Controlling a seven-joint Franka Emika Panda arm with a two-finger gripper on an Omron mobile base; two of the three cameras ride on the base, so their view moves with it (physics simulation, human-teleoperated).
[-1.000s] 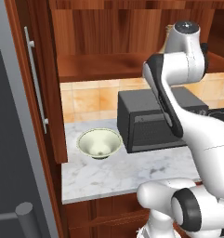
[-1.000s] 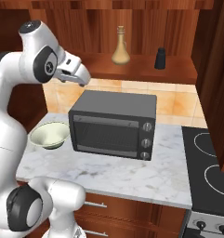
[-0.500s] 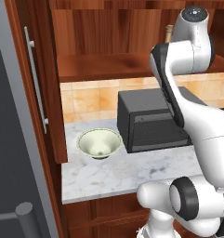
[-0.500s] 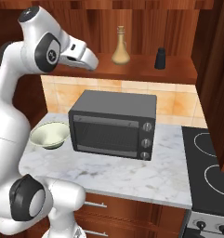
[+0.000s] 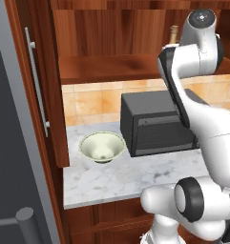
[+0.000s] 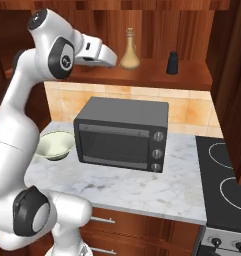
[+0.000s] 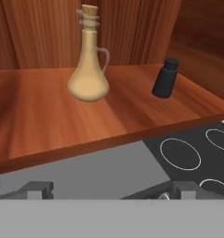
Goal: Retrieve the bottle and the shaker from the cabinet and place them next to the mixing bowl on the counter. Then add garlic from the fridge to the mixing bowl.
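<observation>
On your cabinet shelf [image 6: 157,76] you have the bottle [image 6: 129,50] left of the shaker [image 6: 172,63], both above the microwave [image 6: 123,133] on the counter [image 6: 127,187], mixing bowl [image 6: 54,145] to its left, stove [image 6: 227,180] to its right.
</observation>
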